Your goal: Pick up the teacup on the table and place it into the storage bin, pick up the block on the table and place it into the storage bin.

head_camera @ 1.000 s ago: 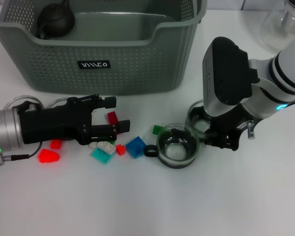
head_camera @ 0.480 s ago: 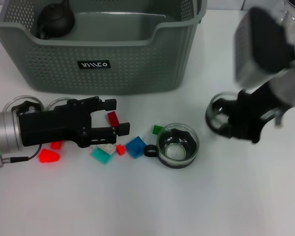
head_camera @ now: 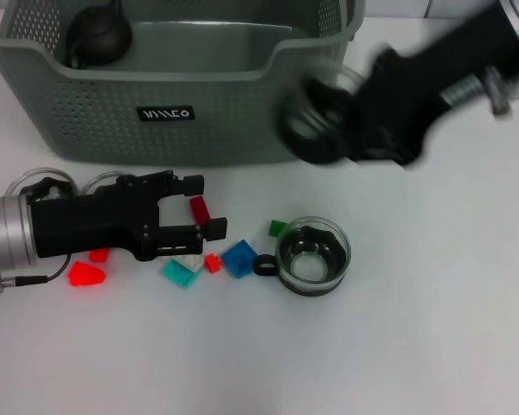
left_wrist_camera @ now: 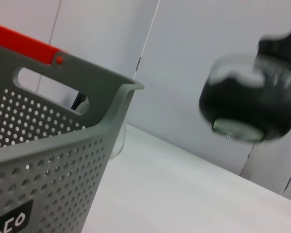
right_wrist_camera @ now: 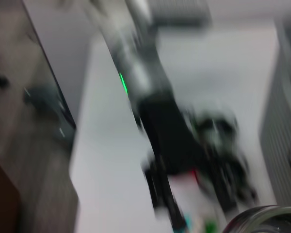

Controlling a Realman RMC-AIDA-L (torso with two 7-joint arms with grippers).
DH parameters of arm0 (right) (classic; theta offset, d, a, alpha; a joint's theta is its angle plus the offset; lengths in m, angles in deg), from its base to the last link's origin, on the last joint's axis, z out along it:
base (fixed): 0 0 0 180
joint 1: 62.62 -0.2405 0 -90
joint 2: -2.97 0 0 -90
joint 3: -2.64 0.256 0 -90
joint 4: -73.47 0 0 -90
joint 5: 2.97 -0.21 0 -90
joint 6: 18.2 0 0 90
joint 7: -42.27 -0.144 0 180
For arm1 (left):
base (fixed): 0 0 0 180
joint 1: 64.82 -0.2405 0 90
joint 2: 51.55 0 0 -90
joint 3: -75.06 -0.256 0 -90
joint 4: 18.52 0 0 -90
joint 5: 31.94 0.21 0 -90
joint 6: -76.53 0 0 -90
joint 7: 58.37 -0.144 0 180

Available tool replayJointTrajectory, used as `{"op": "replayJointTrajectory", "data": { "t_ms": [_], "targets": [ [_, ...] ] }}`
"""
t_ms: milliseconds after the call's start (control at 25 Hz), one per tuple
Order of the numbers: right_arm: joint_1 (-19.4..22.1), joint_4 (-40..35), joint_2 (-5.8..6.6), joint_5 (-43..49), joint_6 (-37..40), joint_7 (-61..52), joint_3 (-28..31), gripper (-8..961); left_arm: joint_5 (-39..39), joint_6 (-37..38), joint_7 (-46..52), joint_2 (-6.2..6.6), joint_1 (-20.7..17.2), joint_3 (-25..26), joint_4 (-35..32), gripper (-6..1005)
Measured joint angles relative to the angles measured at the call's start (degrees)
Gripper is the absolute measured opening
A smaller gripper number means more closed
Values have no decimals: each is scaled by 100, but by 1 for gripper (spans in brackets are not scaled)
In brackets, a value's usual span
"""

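The grey-green storage bin (head_camera: pixel 199 112) stands at the back of the table. My right gripper (head_camera: pixel 353 123) is shut on a glass teacup (head_camera: pixel 313 121) and holds it in the air at the bin's front right corner, blurred by motion. The cup also shows in the left wrist view (left_wrist_camera: pixel 242 107). A second glass teacup (head_camera: pixel 312 256) stands on the table in front. My left gripper (head_camera: pixel 202 206) is open low over the table, its fingers above a red block (head_camera: pixel 198 208).
Loose blocks lie by the left gripper: blue (head_camera: pixel 239 258), teal (head_camera: pixel 181 272), small green (head_camera: pixel 278 228), red (head_camera: pixel 86 275). A dark teapot (head_camera: pixel 98 35) sits in the bin's back left corner. Glass cups (head_camera: pixel 35 180) stand behind the left arm.
My right gripper has lifted its teacup off the table and swung it up and left to the bin's front right corner. The left arm has hardly moved.
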Motion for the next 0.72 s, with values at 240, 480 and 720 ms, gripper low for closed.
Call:
{"op": "replayJointTrajectory", "data": {
  "t_ms": [240, 480, 720],
  "targets": [
    [-982, 887, 17, -645, -567, 12, 637, 68, -23, 21, 30, -7, 19, 10, 3, 840],
    [-1361, 1651, 32, -389, -2655, 123, 495, 73, -33, 87, 33, -16, 82, 11, -35, 841],
    [-1775, 3333, 44, 82, -4981, 657, -72, 79, -38, 187, 2, -31, 164, -6, -68, 839]
  ]
}}
